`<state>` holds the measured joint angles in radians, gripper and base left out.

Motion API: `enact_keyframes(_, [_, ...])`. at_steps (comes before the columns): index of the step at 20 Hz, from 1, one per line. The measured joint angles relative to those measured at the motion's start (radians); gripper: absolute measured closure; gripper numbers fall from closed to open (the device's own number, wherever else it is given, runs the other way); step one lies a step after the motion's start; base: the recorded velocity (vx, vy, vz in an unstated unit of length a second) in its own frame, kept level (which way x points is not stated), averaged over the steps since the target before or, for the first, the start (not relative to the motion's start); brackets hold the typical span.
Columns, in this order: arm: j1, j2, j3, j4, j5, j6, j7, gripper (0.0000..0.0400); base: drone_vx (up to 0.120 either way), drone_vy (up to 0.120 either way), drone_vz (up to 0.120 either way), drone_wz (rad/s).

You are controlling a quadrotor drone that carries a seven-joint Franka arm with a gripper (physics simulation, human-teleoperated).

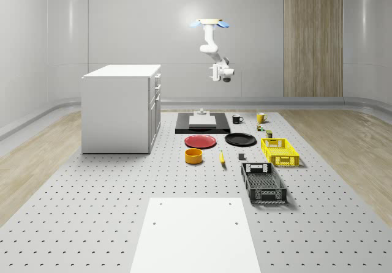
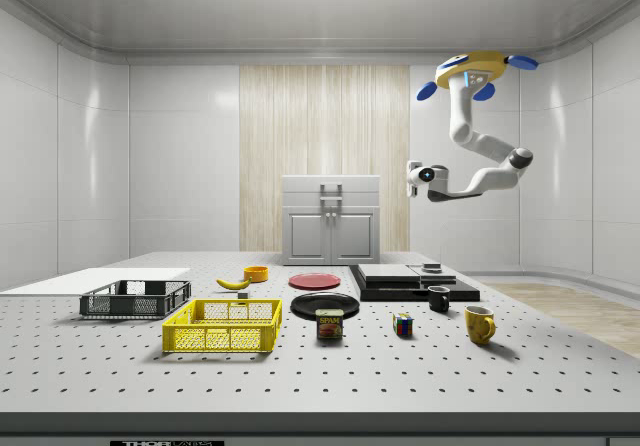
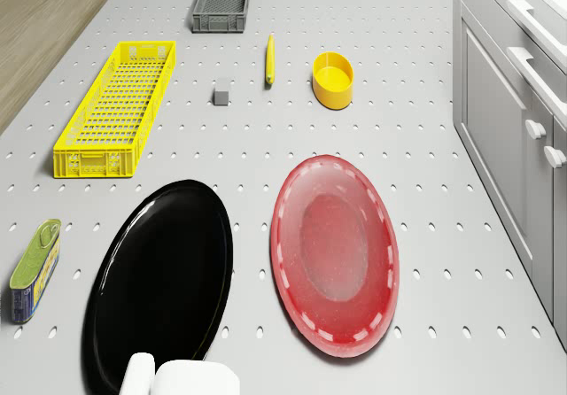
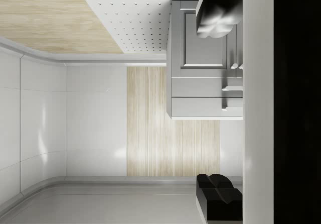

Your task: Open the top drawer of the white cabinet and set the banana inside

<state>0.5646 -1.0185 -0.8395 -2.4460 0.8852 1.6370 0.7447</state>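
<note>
The banana (image 1: 222, 157) (image 2: 233, 283) (image 3: 270, 59) lies on the perforated table beside a yellow bowl (image 1: 193, 156). At the whole-scene view's left stands the white cabinet (image 1: 119, 111) (image 2: 331, 221) (image 4: 200, 58), all its drawers shut, the top drawer's handle (image 3: 532, 14) facing the table. The drone (image 1: 210, 23) (image 2: 478, 66) hovers high over the table's far end, above the plates. Its arm bends down, and the gripper (image 1: 214, 72) (image 2: 413, 178) (image 4: 216, 108) hangs in the air, pointing toward the cabinet front but well away from it. It is open and holds nothing.
A red plate (image 1: 200, 141) (image 3: 335, 253) and a black plate (image 1: 240, 139) (image 3: 159, 280) lie below the drone. Close by are a black slab (image 1: 202, 123), two mugs, a yellow crate (image 1: 280, 151), a dark crate (image 1: 263, 183), a can (image 3: 35, 267) and a white sheet (image 1: 195, 236).
</note>
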Motion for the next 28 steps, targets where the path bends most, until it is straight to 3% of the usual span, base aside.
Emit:
enact_keyframes(4, [0.014,-0.014,-0.005,-0.002,-0.011,0.013,0.009,0.0000,0.120,-0.110,0.000,0.000])
enact_keyframes(17, [0.053,-0.054,-0.018,-0.007,-0.042,0.049,0.035,0.0000,0.120,-0.003,0.000,0.000])
enact_keyframes(28, [0.079,-0.083,-0.027,-0.011,-0.065,0.074,0.054,0.0000,0.120,-0.120,0.000,0.000])
